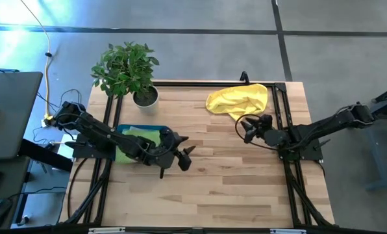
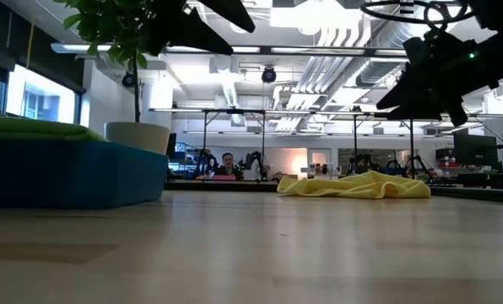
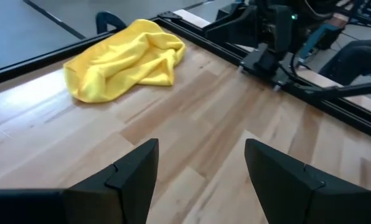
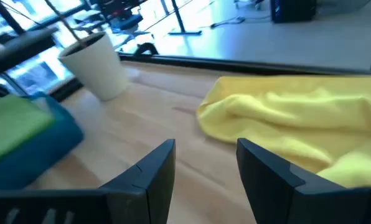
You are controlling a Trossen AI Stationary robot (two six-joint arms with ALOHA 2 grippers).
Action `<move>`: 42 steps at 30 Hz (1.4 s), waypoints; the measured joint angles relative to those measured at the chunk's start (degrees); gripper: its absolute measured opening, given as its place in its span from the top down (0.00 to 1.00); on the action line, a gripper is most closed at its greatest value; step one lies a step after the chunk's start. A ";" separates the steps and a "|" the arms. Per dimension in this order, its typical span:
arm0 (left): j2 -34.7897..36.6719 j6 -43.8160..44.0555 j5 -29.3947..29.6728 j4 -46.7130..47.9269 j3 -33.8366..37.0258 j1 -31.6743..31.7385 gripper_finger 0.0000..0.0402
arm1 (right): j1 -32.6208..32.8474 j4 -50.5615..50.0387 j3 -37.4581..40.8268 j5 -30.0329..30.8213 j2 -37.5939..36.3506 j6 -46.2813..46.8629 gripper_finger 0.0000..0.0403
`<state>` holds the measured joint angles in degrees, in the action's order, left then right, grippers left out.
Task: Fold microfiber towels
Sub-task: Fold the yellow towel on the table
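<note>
A: Left side first. We have the left gripper (image 1: 180,156) raised off the table (image 1: 232,188), fingers spread, nothing between them. Just behind it sits the teal tray (image 1: 125,130) with a lime green towel (image 1: 138,134) on top, and the potted plant (image 1: 127,68) is beyond the tray.

B: And the yellow towel (image 1: 239,99)?

A: Well ahead of the left gripper, across bare wood, crumpled in a heap near the table's far edge. The right gripper (image 1: 249,128) hovers just short of it, jaws parted, empty; its wrist view shows the heap right past its fingertips (image 4: 167,152).

B: So we judge the step as picking up the yellow towel to spread it?

A: Likely. To do it well we'd go for a loose outer edge or corner, not the bunched middle, pinch one layer only, then drag it toward the open centre so both grippers can reach and flatten it before any fold.

B: Anything we can't make out?

A: Corners of the yellow towel are buried in the folds. We can't tell how many cloths lie in the tray; the left arm covers part of it. Other towels aren't in view.
</note>
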<state>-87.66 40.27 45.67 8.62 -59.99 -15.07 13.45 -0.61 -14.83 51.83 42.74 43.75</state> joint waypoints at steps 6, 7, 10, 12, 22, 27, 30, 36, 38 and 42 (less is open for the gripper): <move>0.00 -0.85 -0.02 0.05 0.00 1.76 0.43 | -3.82 2.98 0.00 0.26 0.00 -5.05 0.59; 0.00 -1.57 -0.21 0.05 0.00 1.92 0.43 | -4.73 4.06 0.00 0.25 0.00 -7.52 0.59; 0.00 -2.87 -0.50 0.07 0.00 2.21 0.43 | -7.72 8.38 0.00 0.22 0.13 -12.73 0.59; 0.00 -2.99 -0.44 0.07 0.00 2.36 0.43 | -10.04 11.36 0.00 0.22 0.58 -12.77 0.59; 0.00 -3.07 -0.15 0.07 0.00 2.36 0.43 | -24.79 13.42 0.00 -16.16 6.80 -11.06 0.59; 0.02 -5.67 -0.13 0.07 0.00 2.36 0.43 | -32.22 13.31 -0.29 -21.97 10.85 -7.77 0.59; 0.02 -6.76 -0.11 -0.17 0.00 2.39 0.43 | -36.47 13.12 -1.68 -24.24 13.87 -4.95 0.59; 0.02 -9.84 -0.02 -2.27 0.00 2.40 0.43 | -42.44 9.34 -6.53 -30.08 22.68 -5.72 0.59; 0.02 -10.51 -0.01 -2.62 0.00 2.40 0.43 | -43.64 8.42 -8.39 -31.30 25.99 -5.85 0.59; 0.02 -10.52 -0.02 -2.59 0.00 2.40 0.43 | -45.70 6.60 -12.39 -31.36 31.99 -7.87 0.59</move>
<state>-87.64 29.75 45.65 6.02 -59.99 -12.67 -32.25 5.98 -27.22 20.47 74.73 35.88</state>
